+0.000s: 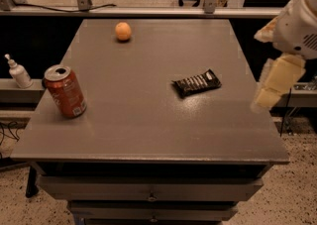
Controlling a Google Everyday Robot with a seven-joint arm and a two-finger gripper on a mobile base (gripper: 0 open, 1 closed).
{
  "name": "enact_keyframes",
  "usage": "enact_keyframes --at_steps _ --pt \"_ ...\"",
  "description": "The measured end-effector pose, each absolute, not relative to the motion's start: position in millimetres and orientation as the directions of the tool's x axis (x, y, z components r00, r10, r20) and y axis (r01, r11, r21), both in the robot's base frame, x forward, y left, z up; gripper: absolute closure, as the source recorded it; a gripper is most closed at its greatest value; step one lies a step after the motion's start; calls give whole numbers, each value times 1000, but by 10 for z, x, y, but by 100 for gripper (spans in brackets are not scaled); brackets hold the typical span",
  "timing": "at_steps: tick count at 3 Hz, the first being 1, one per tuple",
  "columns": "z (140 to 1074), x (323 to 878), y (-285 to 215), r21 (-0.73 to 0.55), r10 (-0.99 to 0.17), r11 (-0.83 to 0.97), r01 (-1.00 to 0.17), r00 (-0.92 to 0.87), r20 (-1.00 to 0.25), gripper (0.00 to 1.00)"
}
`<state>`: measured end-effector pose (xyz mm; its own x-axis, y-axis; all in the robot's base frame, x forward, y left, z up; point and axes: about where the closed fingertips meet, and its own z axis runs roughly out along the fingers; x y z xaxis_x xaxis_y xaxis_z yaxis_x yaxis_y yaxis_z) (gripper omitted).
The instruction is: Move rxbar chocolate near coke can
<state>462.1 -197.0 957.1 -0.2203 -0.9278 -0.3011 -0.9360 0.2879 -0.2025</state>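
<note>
My claw [267,92] hangs off the right edge of the bench [148,135], out over its side rather than above the top, a pale cream shape pointing down and to the left from my white arm [297,26]. It holds nothing and touches nothing. It is spread wide.

The snack bar [196,83] lies flat on the grey bench top, right of the middle. Its black wrapper is turned at a slant, the right end a little farther from the front edge than the left. It is nearer to my claw than anything else on the bench, yet apart from it.

The can [65,91] stands on its base near the left edge. It is red with a silver top and has a white patch low on its side. It is well apart from the snack bar, with bare bench top between them.

A small orange [123,31] sits towards the back, left of centre, away from both. Beyond the left edge, a white pump bottle [19,72] stands on a lower ledge. Under the bench top, drawers [148,189] face the front.
</note>
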Motion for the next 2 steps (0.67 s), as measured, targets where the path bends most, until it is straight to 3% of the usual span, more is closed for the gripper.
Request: enact_keyframes --at_steps 2 --pt "9097 5332 -1619 -61 -805 372 -926 -289 -518 0"
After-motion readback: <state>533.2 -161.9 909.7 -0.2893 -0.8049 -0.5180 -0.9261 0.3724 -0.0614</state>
